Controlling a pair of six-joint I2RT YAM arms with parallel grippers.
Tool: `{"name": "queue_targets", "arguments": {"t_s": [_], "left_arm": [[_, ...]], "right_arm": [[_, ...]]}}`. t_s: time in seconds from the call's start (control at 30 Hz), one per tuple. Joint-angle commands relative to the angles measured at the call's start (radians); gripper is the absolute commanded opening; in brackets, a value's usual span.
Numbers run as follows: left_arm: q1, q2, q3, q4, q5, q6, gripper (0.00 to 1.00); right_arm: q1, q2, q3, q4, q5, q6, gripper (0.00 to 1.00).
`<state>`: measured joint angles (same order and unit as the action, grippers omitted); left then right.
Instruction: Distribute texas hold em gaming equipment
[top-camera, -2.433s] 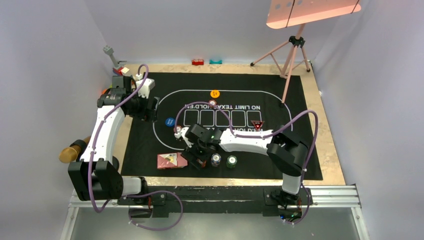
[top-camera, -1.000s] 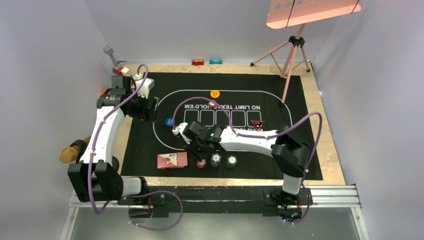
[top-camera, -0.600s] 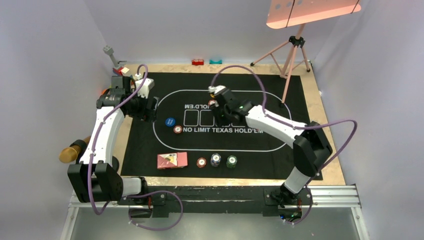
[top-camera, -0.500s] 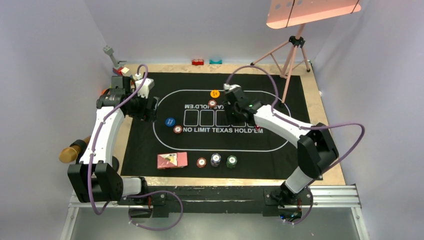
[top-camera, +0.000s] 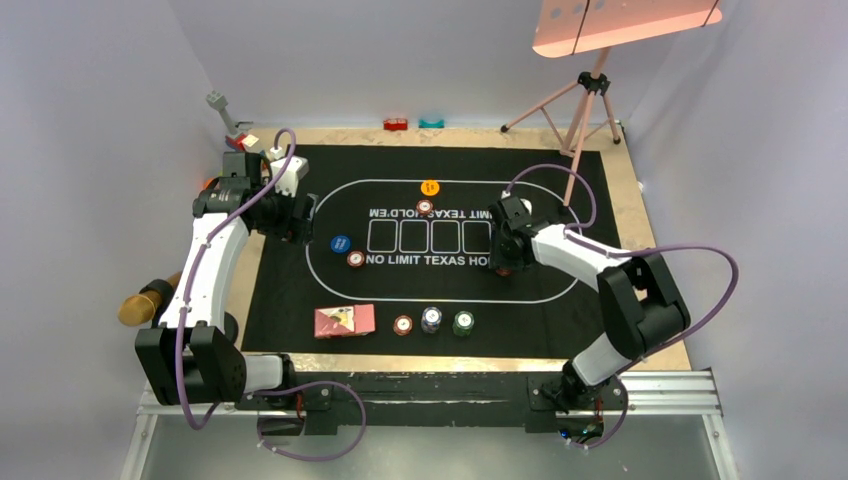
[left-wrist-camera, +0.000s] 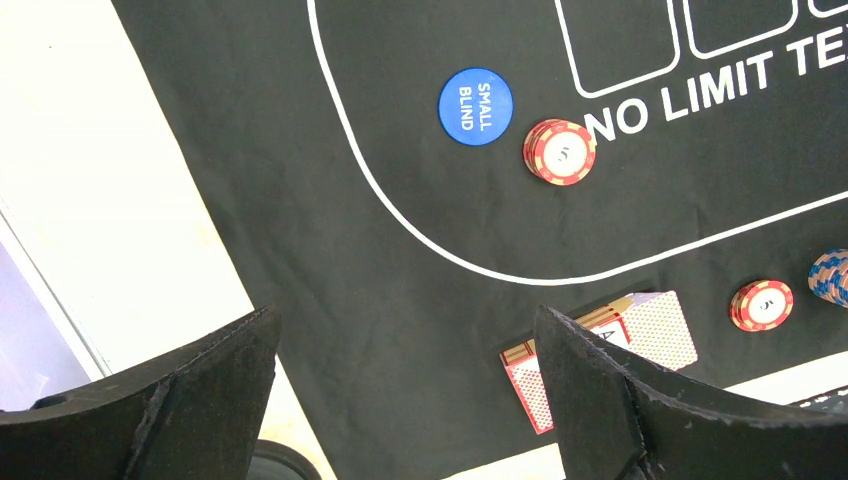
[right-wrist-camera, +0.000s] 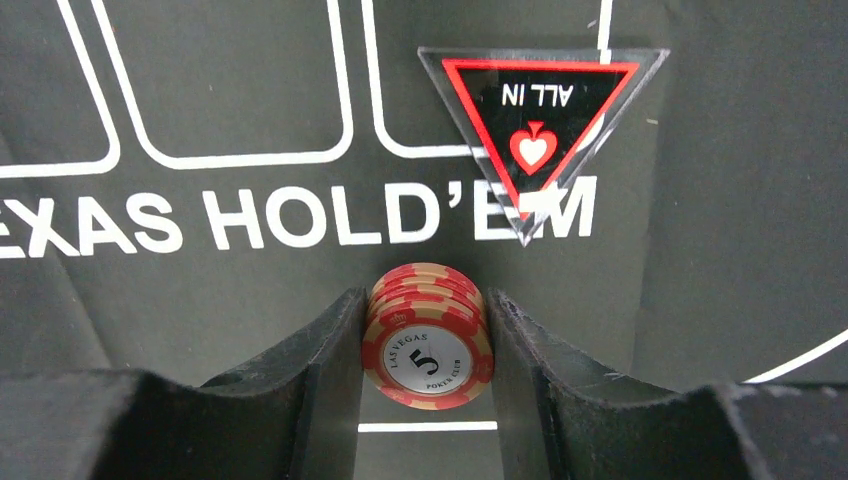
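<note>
Presently the right tool (right-wrist-camera: 425, 335) clamps a short stack of red chips (right-wrist-camera: 428, 355) just beside the triangle marker (right-wrist-camera: 535, 130), apart from it. Best set the stack flat on the mat (right-wrist-camera: 700, 250), clear of the marker, then open evenly. The left tool (left-wrist-camera: 400, 390) gapes wide, empty.

Mat (right-wrist-camera: 700, 260) was matt black cloth; triangle marker (right-wrist-camera: 540, 110) looked glossy clear-edged plastic; chip stack (right-wrist-camera: 428, 350) smooth, slight sheen.
</note>
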<state>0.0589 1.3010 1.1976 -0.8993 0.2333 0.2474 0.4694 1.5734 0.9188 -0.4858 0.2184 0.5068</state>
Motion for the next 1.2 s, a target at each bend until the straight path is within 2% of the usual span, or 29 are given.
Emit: {"name": "queue_targets", "arguments": {"t_s": [0.0,0.1,0.3,0.33,0.43,0.47,0.53,0.67,0.93,1.07,1.17], "left_arm": [[0.007,-0.023,0.008,0.013,0.008,0.013,1.00],[0.008,-0.025,0.007,0.014,0.008,0.012,1.00],[0.008,-0.023,0.007,0.014,0.009,0.015,1.00],[0.008,-0.023,0.007,0.014,0.010,0.016,1.00],[0.007,-0.022,0.007,0.013,0.012,0.018,1.00],[0.007,-0.022,0.006,0.012,0.012,0.020,1.00],[0.008,-0.022,0.007,0.013,0.013,0.020,1.00],[0.007,-0.022,0.007,0.011,0.014,0.018,1.00],[0.008,-0.018,0.012,0.013,0.013,0.015,1.00],[0.008,-0.014,0.016,0.011,0.014,0.010,1.00],[0.008,-0.010,0.014,0.012,0.016,0.009,1.00]], "right_arm": [[-0.011,0.025,0.006,0.078,0.016,0.043,0.00],[-0.012,0.046,0.018,0.071,0.038,0.054,0.01],[-0.020,0.069,0.038,0.036,0.029,0.074,0.09],[-0.020,0.069,0.036,0.033,0.022,0.077,0.15],[-0.020,0.053,0.024,0.023,0.007,0.089,0.55],[-0.020,0.047,0.018,0.024,0.002,0.090,0.62],[-0.020,0.043,0.016,0.014,0.007,0.090,0.70],[-0.020,0.023,0.019,-0.001,0.010,0.088,0.77],[0.004,-0.132,0.093,-0.071,0.024,0.045,0.78],[0.127,-0.205,0.158,-0.094,0.019,-0.022,0.80],[0.252,-0.214,0.201,-0.094,-0.052,-0.079,0.82]]}}
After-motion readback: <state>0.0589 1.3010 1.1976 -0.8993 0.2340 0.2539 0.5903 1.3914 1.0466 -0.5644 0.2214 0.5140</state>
